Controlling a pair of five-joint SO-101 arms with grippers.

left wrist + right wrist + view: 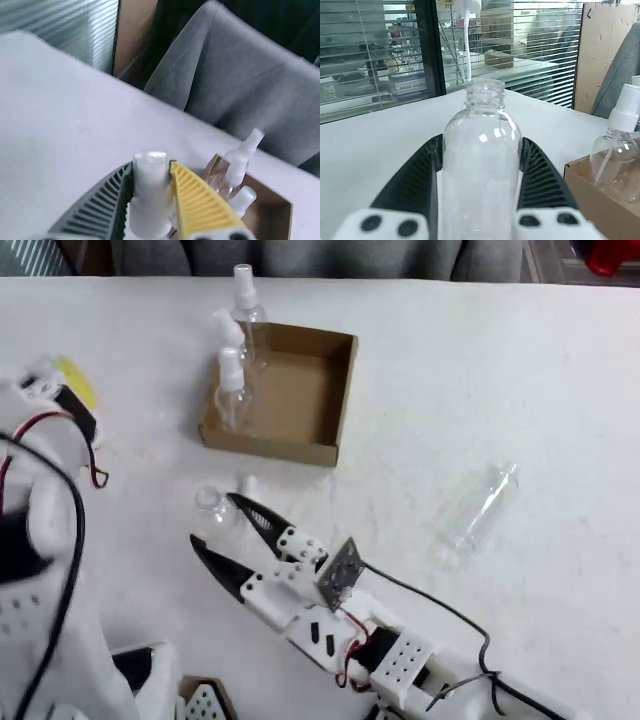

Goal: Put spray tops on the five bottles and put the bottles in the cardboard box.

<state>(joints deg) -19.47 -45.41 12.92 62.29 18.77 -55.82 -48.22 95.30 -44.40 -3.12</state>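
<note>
Clamping an open bottle [480, 150] in right fingers [542, 175], spray top [149, 172] pinched in left fingers [200, 205]; three capped bottles [232, 390] boxed, loose bottle [478, 505] waiting.

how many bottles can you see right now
5. Three capped bottles stand along one wall of the cardboard box. An uncapped bottle stands between the right gripper's fingers. The fifth bottle lies on its side on the table. None seems hidden.

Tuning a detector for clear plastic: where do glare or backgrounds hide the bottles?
High view: the clear plastic bottle lying on its side almost blends into the white table, only faint outlines marking it. Right wrist view: the upright clear open-necked bottle between black fingers carries bright highlights on its shoulder.
</note>
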